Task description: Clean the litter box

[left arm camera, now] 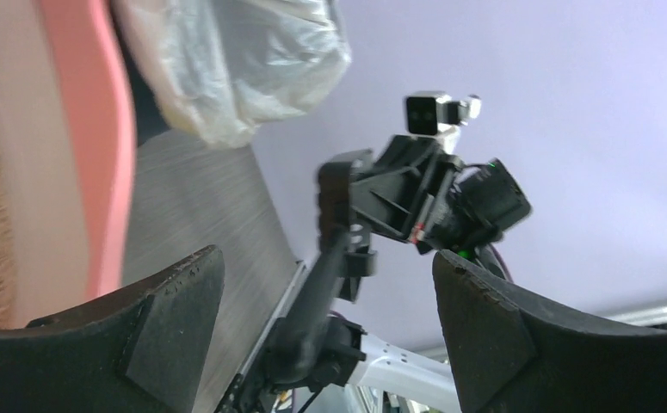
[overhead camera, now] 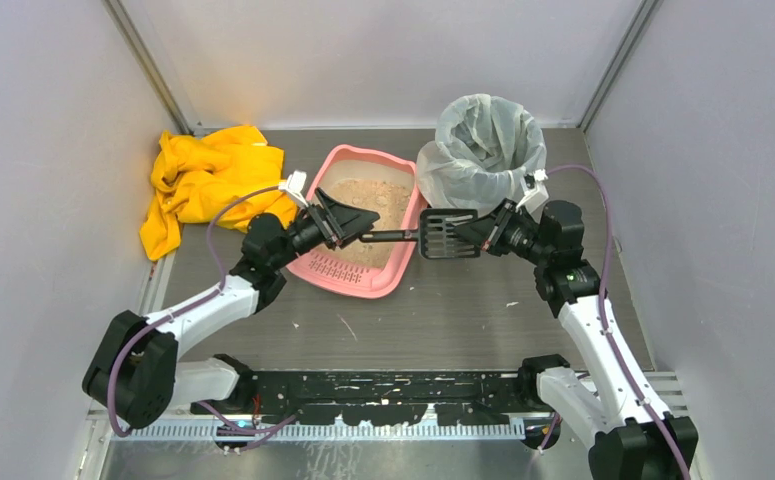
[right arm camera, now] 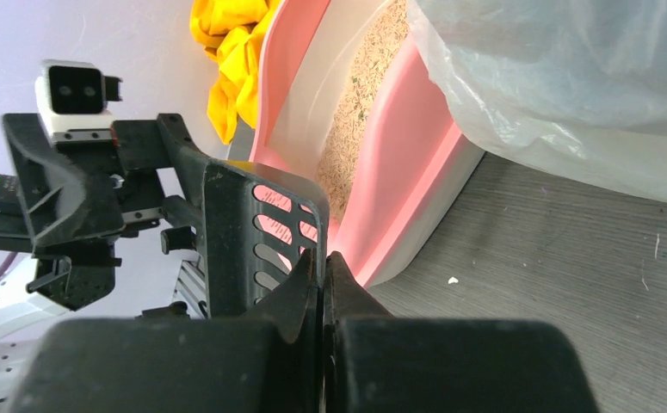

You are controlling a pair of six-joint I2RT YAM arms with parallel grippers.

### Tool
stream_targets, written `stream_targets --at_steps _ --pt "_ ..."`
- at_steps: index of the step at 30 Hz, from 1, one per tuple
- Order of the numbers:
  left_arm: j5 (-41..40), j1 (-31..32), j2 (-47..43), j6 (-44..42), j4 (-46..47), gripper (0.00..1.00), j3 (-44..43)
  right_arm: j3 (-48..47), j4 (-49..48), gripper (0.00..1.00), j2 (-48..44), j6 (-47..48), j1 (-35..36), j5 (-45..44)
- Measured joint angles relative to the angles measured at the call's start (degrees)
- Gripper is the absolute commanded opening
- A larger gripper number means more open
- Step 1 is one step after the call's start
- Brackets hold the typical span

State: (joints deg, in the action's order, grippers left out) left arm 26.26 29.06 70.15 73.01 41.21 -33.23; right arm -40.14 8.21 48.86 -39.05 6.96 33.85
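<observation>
A black perforated rail (overhead camera: 383,385) runs along the near edge, carrying the two arm bases, which have glossy black joints and white link shells. Beyond it lies the bench (overhead camera: 443,320), a grey board with a fine straight grain and a few pale crumbs scattered over it.

The litter box (overhead camera: 335,268) sits at the back centre of the bench. It is a shallow tray of smooth pink plastic with rounded corners, and its slotted lip is turned toward the arms. Inside is beige, coarse-grained litter (overhead camera: 378,195). A crumpled yellow cloth (overhead camera: 208,180) lies just to its left. A round bin (overhead camera: 483,140) lined with a wrinkled clear plastic bag stands at its far right corner, the bag close against the pink wall.

A black plastic scoop (overhead camera: 448,233) with a slotted blade and a thin handle hangs over the tray's right rim. The right end effector (right arm camera: 323,258) is closed tight on the blade's outer edge. The left end effector (overhead camera: 361,226) is over the litter with its jaws spread wide. The matte, pitted fingers (left arm camera: 166,318) stand to either side of the handle's free end without visibly touching it.

Plain, smooth lilac-grey walls (overhead camera: 383,60) enclose the bench on three sides, with metal strips in the corners.
</observation>
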Motion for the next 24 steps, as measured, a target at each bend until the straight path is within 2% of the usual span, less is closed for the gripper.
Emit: stream_targets --at_steps 3,8,24 --pt "0.63 1.27 0.42 1.42 6.16 0.90 0.17 -0.66 0.04 0.01 1.01 0.70 1.60 -1.14" --pt "1.29 2.99 2.05 2.73 12.26 0.82 0.17 -1.55 -0.13 0.01 2.32 1.40 3.89 -2.73" --pt "1.03 4.96 4.24 3.85 14.32 0.81 2.54 -2.71 -2.03 0.01 4.48 1.49 5.31 -7.23"
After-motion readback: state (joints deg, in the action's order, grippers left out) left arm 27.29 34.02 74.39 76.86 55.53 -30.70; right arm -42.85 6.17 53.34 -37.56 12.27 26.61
